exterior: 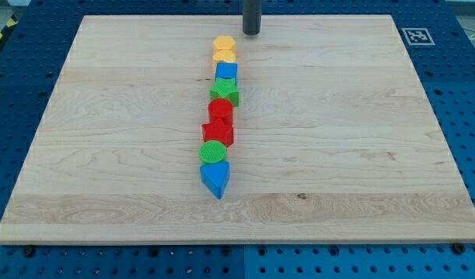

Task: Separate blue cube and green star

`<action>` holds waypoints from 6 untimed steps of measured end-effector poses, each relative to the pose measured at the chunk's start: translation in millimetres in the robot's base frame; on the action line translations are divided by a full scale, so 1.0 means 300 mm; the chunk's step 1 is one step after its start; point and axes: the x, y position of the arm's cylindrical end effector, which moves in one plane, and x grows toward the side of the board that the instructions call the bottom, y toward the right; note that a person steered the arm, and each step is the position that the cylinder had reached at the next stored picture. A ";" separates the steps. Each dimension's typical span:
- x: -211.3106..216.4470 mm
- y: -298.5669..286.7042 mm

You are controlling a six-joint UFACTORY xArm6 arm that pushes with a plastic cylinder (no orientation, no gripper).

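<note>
The blue cube (226, 73) and the green star (225, 93) touch each other in a line of blocks running down the middle of the wooden board (105, 155). The cube lies just above the star. My tip (251, 32) is at the view's top, above and to the right of the line, apart from every block.
Two yellow blocks (224, 49) sit above the blue cube. Below the green star come a red round block (220, 111), a red star (218, 132), a green cylinder (213, 151) and a blue triangle (215, 179). A fiducial tag (416, 36) marks the board's top right corner.
</note>
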 end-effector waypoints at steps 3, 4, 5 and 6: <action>0.247 0.104; 0.328 0.104; 0.400 0.102; 0.439 0.084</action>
